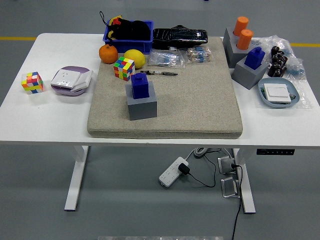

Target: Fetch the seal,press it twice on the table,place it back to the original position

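Seal (140, 86): you'll find it upright in its grey block (142, 106) on the beige mat (195, 100). Behind the block sit a colour cube (123, 68), lemon (134, 58) and orange (108, 53). Neither hand shows, so you cannot tell their state.
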Robot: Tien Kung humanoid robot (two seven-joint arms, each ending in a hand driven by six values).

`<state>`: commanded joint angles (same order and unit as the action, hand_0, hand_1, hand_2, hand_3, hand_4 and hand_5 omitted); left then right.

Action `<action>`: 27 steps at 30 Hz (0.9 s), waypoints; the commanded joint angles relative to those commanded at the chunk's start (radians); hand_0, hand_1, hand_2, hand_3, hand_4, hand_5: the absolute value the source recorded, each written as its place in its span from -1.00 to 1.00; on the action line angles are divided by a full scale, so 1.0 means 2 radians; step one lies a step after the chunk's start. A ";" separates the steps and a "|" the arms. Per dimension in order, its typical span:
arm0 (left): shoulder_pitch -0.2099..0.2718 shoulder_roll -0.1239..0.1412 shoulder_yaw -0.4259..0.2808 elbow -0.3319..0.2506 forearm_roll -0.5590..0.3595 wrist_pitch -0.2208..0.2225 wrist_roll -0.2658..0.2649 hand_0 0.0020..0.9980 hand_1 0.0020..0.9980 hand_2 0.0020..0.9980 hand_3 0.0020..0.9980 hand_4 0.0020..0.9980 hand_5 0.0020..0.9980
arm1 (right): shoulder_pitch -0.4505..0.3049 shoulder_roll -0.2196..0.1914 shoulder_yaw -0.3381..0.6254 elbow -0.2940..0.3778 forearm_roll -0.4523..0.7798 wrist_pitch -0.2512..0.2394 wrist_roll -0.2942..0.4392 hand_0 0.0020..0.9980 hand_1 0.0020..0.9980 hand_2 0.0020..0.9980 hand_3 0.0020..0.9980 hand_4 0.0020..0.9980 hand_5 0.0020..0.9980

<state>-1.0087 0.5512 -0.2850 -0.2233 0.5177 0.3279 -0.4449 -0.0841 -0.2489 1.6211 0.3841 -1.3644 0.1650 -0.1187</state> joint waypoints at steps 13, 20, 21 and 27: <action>0.001 -0.004 0.001 0.000 -0.003 0.001 -0.003 0.69 0.63 0.63 0.73 0.56 -0.54 | 0.000 0.000 0.002 0.000 0.000 -0.001 0.000 0.70 0.56 0.50 0.47 0.54 0.04; 0.001 -0.005 0.005 -0.001 -0.001 0.000 -0.001 0.69 0.63 0.63 0.71 0.56 -0.55 | -0.002 0.002 0.003 -0.001 -0.001 0.000 0.000 0.70 0.56 0.50 0.47 0.54 0.04; 0.001 -0.005 0.005 -0.001 -0.001 0.000 -0.001 0.69 0.63 0.63 0.71 0.56 -0.55 | -0.002 0.001 0.003 -0.001 0.000 0.000 -0.001 0.70 0.56 0.50 0.47 0.54 0.04; 0.000 -0.005 0.005 -0.001 0.000 -0.001 -0.001 0.69 0.63 0.62 0.70 0.56 -0.54 | -0.002 0.000 0.002 0.000 0.000 0.000 -0.001 0.70 0.56 0.50 0.47 0.54 0.04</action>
<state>-1.0089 0.5421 -0.2743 -0.2252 0.5170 0.3266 -0.4472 -0.0878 -0.2496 1.6244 0.3832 -1.3650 0.1645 -0.1202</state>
